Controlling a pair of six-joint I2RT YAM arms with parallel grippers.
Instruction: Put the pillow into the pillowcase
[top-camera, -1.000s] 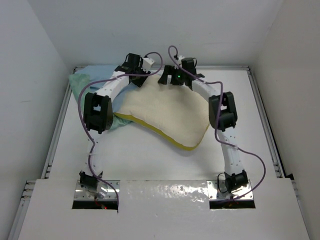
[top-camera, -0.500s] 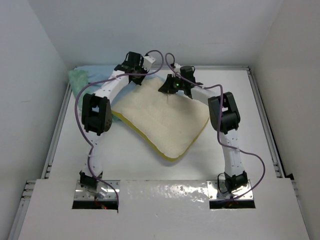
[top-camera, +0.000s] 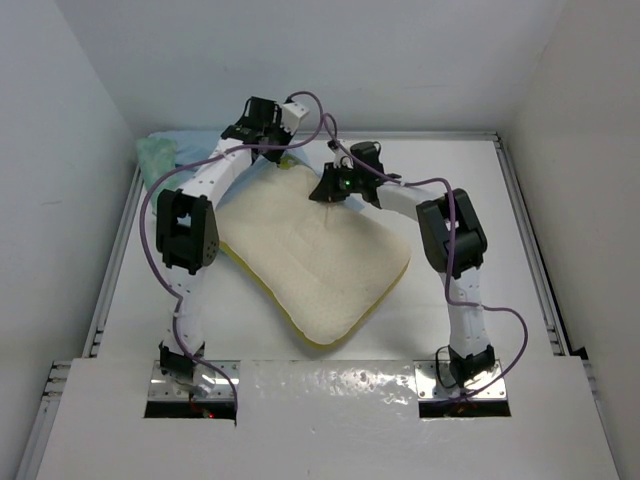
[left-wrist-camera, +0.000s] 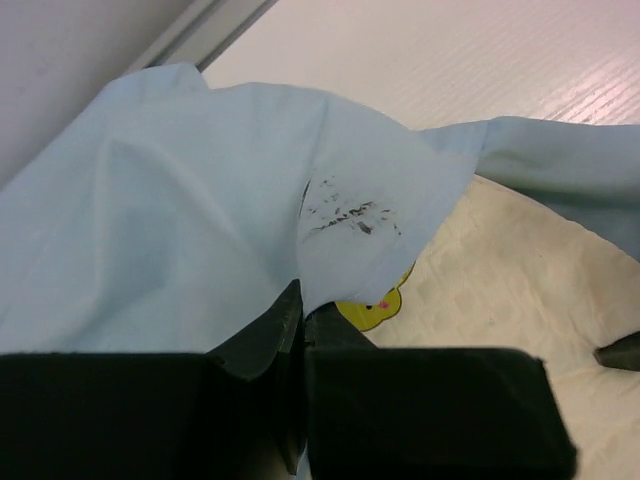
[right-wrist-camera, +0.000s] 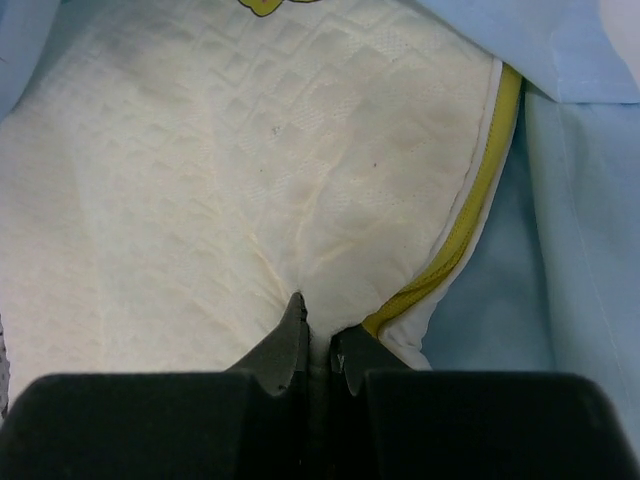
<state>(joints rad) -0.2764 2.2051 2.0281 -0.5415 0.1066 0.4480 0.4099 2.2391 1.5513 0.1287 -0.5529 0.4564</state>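
Note:
The cream pillow (top-camera: 315, 255) lies slantwise mid-table, its yellow edge band (right-wrist-camera: 470, 220) showing at the side. Its far end sits on the light blue pillowcase (top-camera: 200, 142), which lies bunched at the back left with a mint green patch (top-camera: 160, 158). My left gripper (top-camera: 255, 128) is shut on a fold of the pillowcase (left-wrist-camera: 180, 200), lifting it above the pillow (left-wrist-camera: 520, 270) and its small yellow mark (left-wrist-camera: 378, 305). My right gripper (top-camera: 335, 188) is shut on a pinch of the pillow's (right-wrist-camera: 200, 180) textured cover near its far end, with blue cloth (right-wrist-camera: 585, 200) beside it.
Raised rails run along the table's left side (top-camera: 115, 260), right side (top-camera: 530, 260) and back. White walls enclose the table. Both arm bases (top-camera: 185, 365) sit at the near edge, with purple cables looping over the arms.
Both grippers have shut, the left on the pillowcase, the right on the pillow. The pillow has slid and turned toward the near left, and the right gripper came nearer with it.

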